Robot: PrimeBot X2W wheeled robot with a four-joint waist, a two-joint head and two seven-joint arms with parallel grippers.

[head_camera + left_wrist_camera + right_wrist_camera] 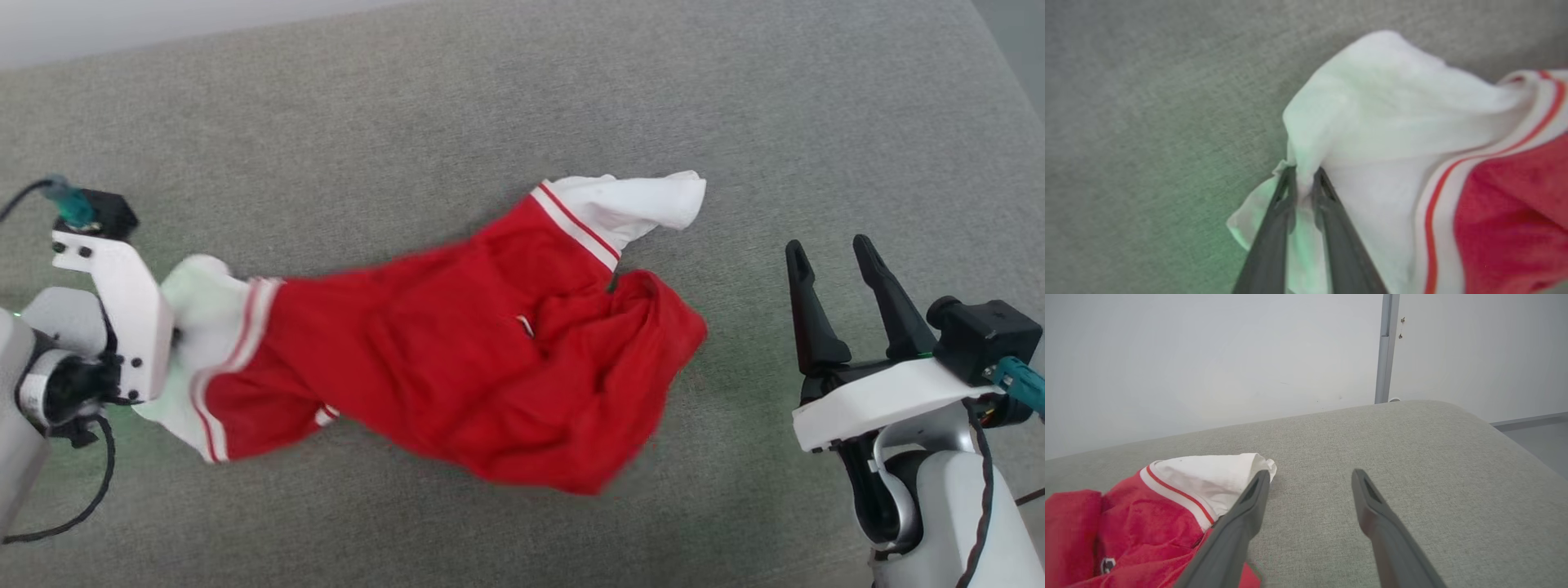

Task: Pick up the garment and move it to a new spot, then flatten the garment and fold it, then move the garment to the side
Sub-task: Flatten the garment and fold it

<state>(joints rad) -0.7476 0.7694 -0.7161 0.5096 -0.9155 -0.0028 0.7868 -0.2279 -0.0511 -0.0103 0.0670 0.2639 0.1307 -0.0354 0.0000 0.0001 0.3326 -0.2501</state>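
The left arm (33, 359) reaches in from the left edge of the grey cushion (522, 82), wrist turned so its fingers point nearly straight down. The left tool (1303, 173) is pinched nearly closed, both dark fingers clamping a fold of the garment (457, 359) at its white sleeve. The right arm (947, 506) stands near the right edge, forearm upright. The right tool (829, 249) is spread wide, fingers pointing away from the robot, apart from the garment.

Bare indoor room, maybe lab: grey upholstered pad (1412, 457), plain white wall (1208, 355), metal strip (1385, 355).
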